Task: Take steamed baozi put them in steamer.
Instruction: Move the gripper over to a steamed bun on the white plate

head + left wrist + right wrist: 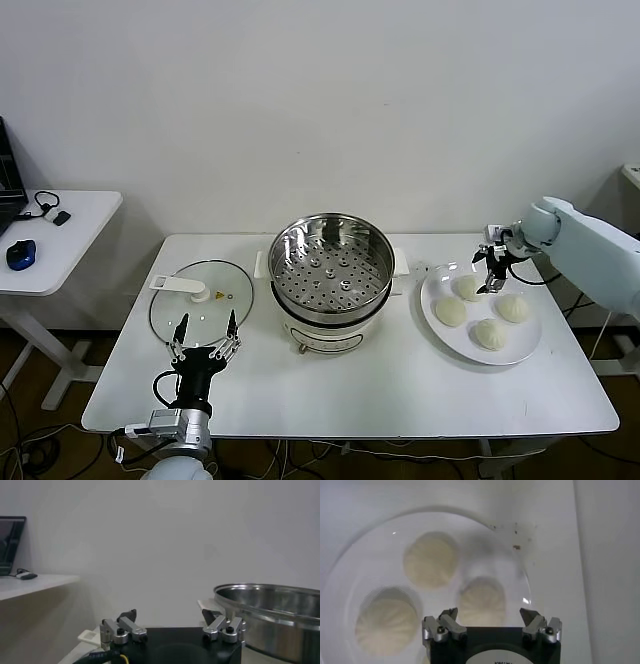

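While left hand [204, 336] idles, right hand [491, 272] open above baozi [468, 288].

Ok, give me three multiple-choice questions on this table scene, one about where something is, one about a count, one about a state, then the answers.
1. Where is the glass lid?
A. on the steamer
B. flat on the table, to the steamer's left
C. on the plate

2. How many baozi lie on the plate?
A. two
B. four
C. six

3. What is the right pincer doing?
A. open above a baozi
B. shut on a baozi
C. inside the steamer

Answers:
1 B, the lid lies beside the open steamer, near the left pincer.
2 B, the head view shows four.
3 A, the right wrist view shows spread fingers over a baozi.
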